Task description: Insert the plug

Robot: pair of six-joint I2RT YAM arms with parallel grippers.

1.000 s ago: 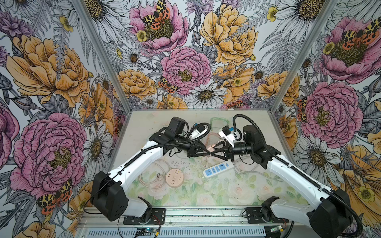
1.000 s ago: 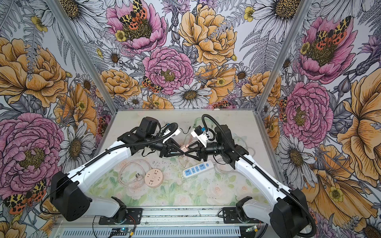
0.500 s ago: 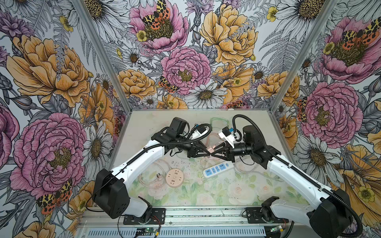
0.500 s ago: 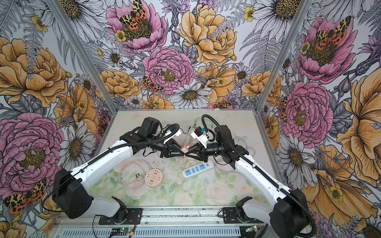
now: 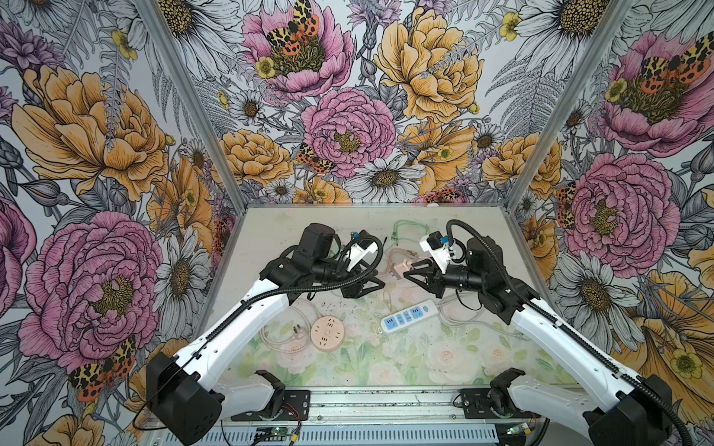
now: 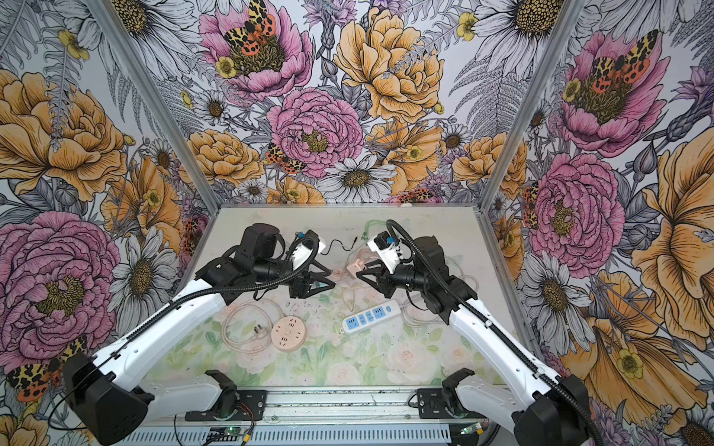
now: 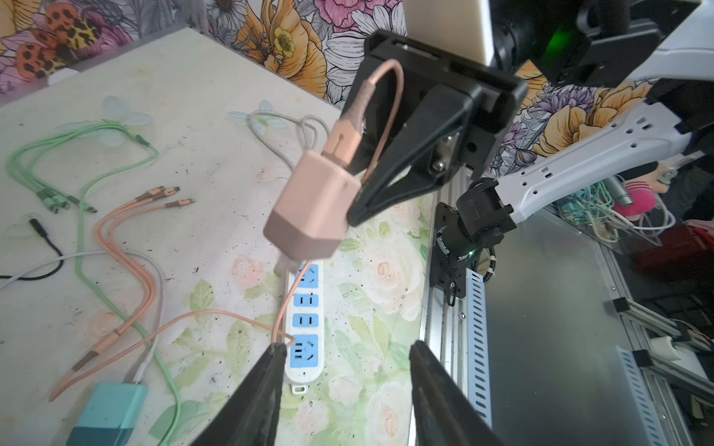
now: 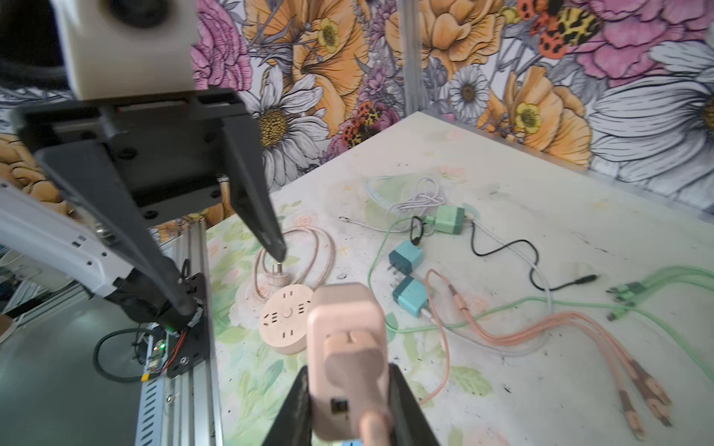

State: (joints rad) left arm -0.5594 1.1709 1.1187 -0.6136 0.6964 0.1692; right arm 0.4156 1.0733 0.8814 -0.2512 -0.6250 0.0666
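Observation:
The pink plug [image 8: 347, 340], a small cube adapter with a pink cable stub, hangs above the table, and my right gripper [image 8: 349, 372] is shut on its sides. The plug [image 5: 403, 265] shows between the two arms in both top views, at the tip of the right gripper [image 5: 410, 271]. My left gripper [image 7: 347, 347] is open and empty, a short way left of the plug [image 7: 315, 208]. The white power strip [image 5: 409, 316] with blue sockets lies flat below the right gripper. A thin pink cable runs from the plug past one left fingertip [image 7: 279, 349].
A round pink socket hub [image 5: 327, 333] with its coiled cord lies front left. Two teal adapters [image 8: 405, 258], a green adapter [image 8: 448, 219] and pink, green, white and black cables [image 8: 541, 324] lie on the table's far half. Metal rail [image 5: 378, 401] along the front edge.
The right gripper closed on the pink plug and holds it alone. The left gripper opened, let go of the plug and drew back a little to the left.

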